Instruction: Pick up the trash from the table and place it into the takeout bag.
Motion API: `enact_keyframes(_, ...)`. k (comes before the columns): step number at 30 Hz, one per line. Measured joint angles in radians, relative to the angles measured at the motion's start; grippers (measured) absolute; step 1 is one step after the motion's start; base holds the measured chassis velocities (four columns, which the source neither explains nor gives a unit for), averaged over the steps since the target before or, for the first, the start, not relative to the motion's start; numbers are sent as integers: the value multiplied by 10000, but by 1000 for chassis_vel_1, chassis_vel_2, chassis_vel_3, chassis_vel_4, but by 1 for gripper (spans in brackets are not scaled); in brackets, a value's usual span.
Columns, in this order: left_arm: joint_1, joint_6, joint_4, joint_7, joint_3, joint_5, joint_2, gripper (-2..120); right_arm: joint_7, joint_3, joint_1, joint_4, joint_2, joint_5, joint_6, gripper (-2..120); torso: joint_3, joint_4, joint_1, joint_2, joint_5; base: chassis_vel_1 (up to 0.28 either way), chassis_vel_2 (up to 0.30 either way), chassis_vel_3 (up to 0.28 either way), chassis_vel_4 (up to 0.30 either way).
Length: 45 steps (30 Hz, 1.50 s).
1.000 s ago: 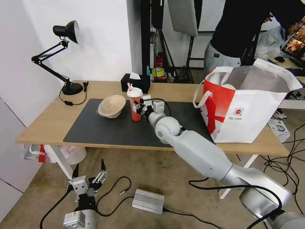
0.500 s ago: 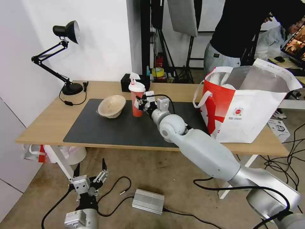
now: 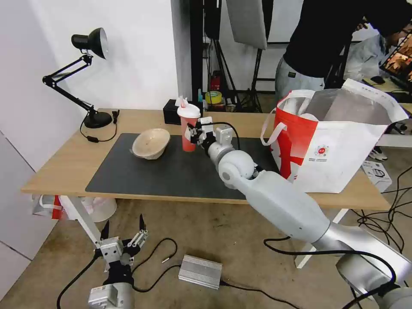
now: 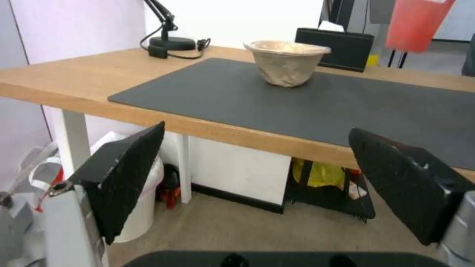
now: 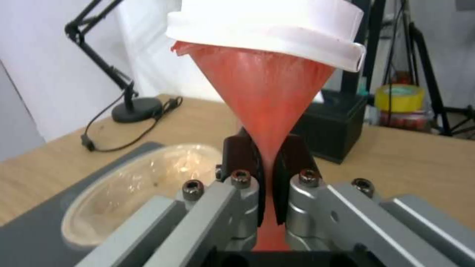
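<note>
The red drink cup (image 3: 189, 128) is being held in the right hand (image 3: 194, 134), pinched around the middle of its body so hard that, in the right wrist view, the cup (image 5: 265, 96) is collapsing to a thin waist between the two dark pads (image 5: 237, 155), with the white lid (image 5: 267, 31) flaring wide above them. It is hanging well above the dark grey mat (image 3: 171, 171) on the bench (image 3: 60, 167), a little tilted. Beside the hand, toward the lamp (image 3: 86, 77), the beige paper bowl (image 3: 150, 143) is sitting on the mat, and beyond the hand the black tissue box (image 3: 174, 112) is standing at the bench's far edge.

The takeout bag (image 3: 334, 146) is standing well apart from the hand, back along the forearm's side, its foil-lined mouth gaping upward.

Judging from this, the step in hand is carrying the cup across to the bag. To do it well, the hand should be keeping the cup upright, since a crushed wall may be pushing liquid toward the lid and straw. It should also be rising enough to clear the bag's near rim and white strap handles before releasing over the opening.

The left hand (image 3: 122, 240) is hanging in front of the bench at about table-top height, its fingers spread open and gripping nothing.
</note>
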Motion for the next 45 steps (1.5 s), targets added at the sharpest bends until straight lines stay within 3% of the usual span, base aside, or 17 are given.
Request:
enact_keyframes(12, -7, 0, -51, 5, 22, 3, 6, 100, 307, 536, 235, 976, -739, 490, -362, 3, 0, -1, 0, 0, 1, 0, 0, 0, 0)
enact_keyframes(30, -159, -10, -3, 26, 134, 0, 14, 100, 373, 1421, 629, 2411, -2983, 1633, -685, 3, 0, -2, 0, 0, 1, 0, 0, 0, 0)
enact_keyframes(45, -212, -10, 90, 46, 212, -3, 21, 100, 286, 2173, 415, 2834, -4159, 2210, -851, 3, 0, 0, 0, -1, 0, 0, 0, 0, 0)
